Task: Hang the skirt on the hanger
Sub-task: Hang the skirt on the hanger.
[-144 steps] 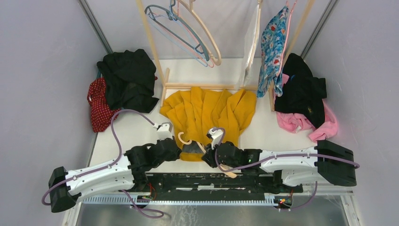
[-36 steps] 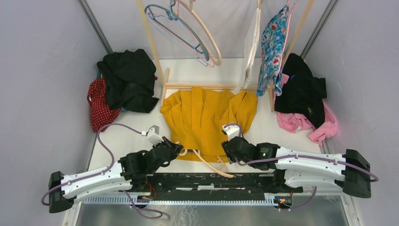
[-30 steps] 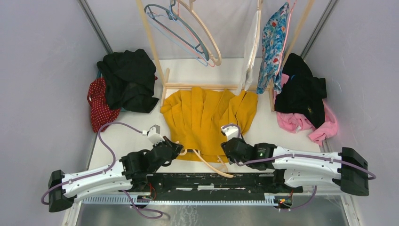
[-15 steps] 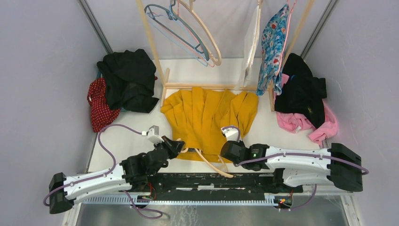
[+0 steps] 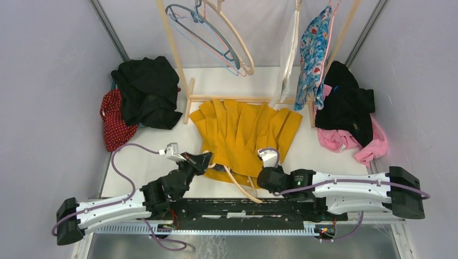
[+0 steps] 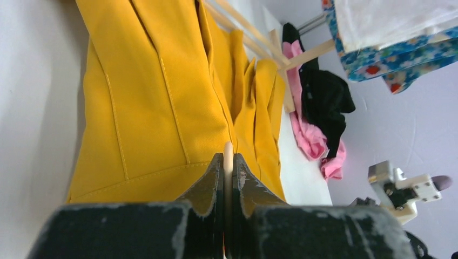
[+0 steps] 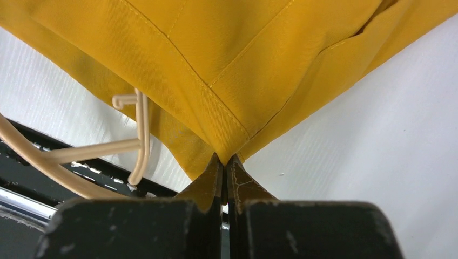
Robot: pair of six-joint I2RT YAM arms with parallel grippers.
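The mustard-yellow pleated skirt [image 5: 246, 135] lies spread on the white table, waistband toward the arms. A beige hanger [image 5: 238, 182] lies partly under its near edge. My left gripper [image 5: 204, 159] is shut on the hanger's thin beige hook, with the skirt [image 6: 162, 102] just beyond the jaws. My right gripper [image 5: 268, 174] is shut on the skirt's near corner [image 7: 227, 145]. The hanger's clip end [image 7: 135, 135] shows left of my right jaws.
A wooden clothes rack [image 5: 183, 70] stands behind, with empty hangers [image 5: 216, 38] and a floral garment [image 5: 313, 48]. Black and red clothes [image 5: 137, 94] lie at left. Black and pink clothes [image 5: 351, 116] lie at right. A black rail [image 5: 237, 208] runs along the near edge.
The left gripper lifted the hanger end forward. The right gripper moved right and closed on the skirt corner. The skirt shifted right and turned.
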